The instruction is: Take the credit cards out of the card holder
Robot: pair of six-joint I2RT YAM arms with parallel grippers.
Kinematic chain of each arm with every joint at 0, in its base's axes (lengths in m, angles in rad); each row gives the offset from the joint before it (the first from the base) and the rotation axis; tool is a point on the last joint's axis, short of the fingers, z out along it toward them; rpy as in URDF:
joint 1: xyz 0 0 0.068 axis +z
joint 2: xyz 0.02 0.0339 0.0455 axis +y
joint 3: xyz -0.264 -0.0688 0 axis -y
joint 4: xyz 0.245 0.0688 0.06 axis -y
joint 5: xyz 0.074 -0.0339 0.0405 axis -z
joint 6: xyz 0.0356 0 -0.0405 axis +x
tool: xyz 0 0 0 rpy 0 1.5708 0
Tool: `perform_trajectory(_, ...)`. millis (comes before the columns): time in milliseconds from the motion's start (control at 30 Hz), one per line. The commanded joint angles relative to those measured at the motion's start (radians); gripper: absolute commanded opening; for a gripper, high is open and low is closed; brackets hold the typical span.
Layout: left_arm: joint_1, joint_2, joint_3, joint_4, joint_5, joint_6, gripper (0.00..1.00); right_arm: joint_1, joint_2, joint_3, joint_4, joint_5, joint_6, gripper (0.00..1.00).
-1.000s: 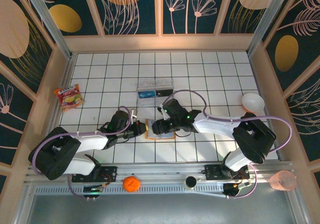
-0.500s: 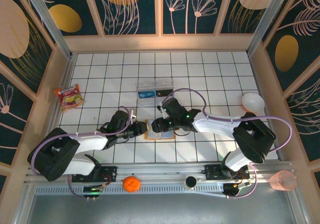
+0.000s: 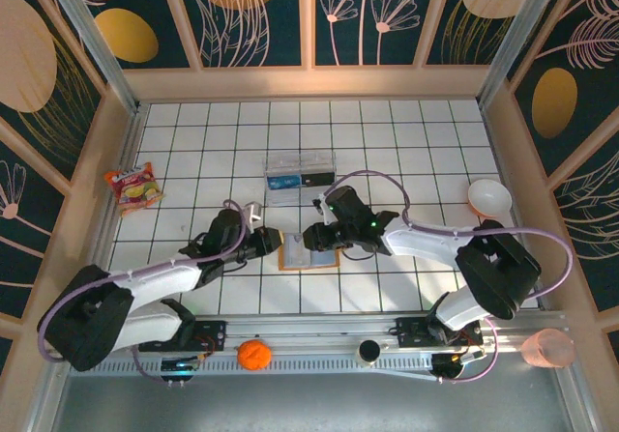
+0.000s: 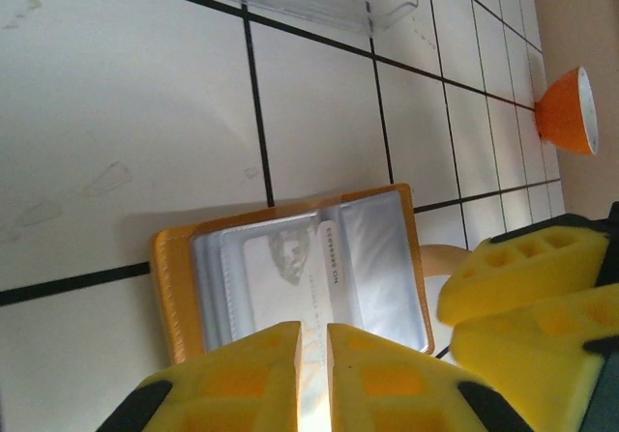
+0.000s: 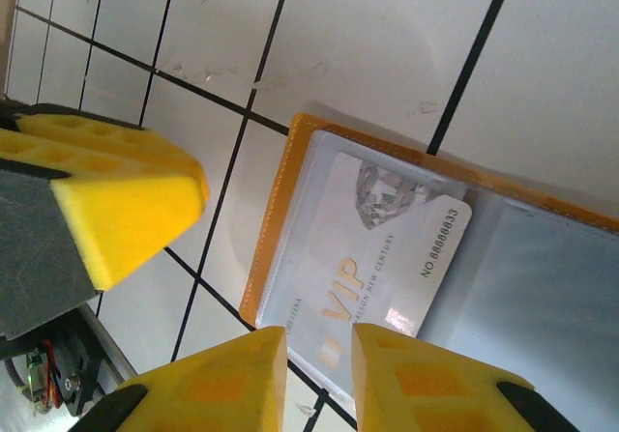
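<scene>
The card holder [image 3: 330, 261] lies open and flat on the white tiles, orange rim [image 4: 174, 297] around grey pockets. A pale credit card [image 5: 387, 248] marked VIP sits slanted in its left half [image 5: 266, 229], wholly inside the rim. This card [image 4: 280, 277] also faces the left wrist camera. My left gripper [image 3: 275, 244] hovers just off the holder's left edge, jaws [image 4: 311, 331] a thin slit apart with nothing gripped. My right gripper [image 3: 311, 239] is over the holder, fingers [image 5: 319, 340] apart, the holder's near edge showing in the gap. Its fingers [image 4: 522, 277] stand over the holder's right half.
A clear plastic box [image 3: 300, 171] stands one tile behind the holder. A snack packet [image 3: 135, 186] lies far left and a white bowl [image 3: 489, 197] far right. An orange fruit [image 3: 253, 354] and a pink cup [image 3: 546, 347] sit by the front rail.
My left gripper has drawn back up and left off the holder's edge; its jaws parted, then narrowed. The right gripper's jaws have narrowed and shifted slightly right. The holder has stayed put.
</scene>
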Motion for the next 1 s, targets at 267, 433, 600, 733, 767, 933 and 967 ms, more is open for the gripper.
perform_trajectory(267,-0.045,0.166,0.058,0.065,0.056,0.042,0.08,-0.024,0.069,-0.018,0.061,-0.081,0.033,0.24)
perform_trajectory(433,-0.051,0.212,0.081,0.026,0.048,0.076,0.05,-0.028,0.093,-0.026,0.075,-0.094,0.041,0.25)
perform_trajectory(600,-0.051,0.228,0.074,-0.036,-0.003,0.073,0.00,-0.042,0.112,-0.036,0.085,-0.108,0.046,0.27)
perform_trajectory(733,-0.050,0.231,0.057,-0.031,-0.004,0.059,0.00,-0.064,0.130,-0.045,0.104,-0.139,0.052,0.28)
perform_trajectory(767,-0.051,0.233,0.056,-0.031,-0.005,0.056,0.00,-0.069,0.136,-0.046,0.107,-0.145,0.054,0.28)
perform_trajectory(933,-0.051,0.249,0.056,-0.023,0.002,0.050,0.00,-0.078,0.158,-0.036,0.107,-0.157,0.053,0.29)
perform_trajectory(967,-0.051,0.252,0.056,-0.017,0.008,0.048,0.00,-0.077,0.165,-0.031,0.102,-0.157,0.053,0.29)
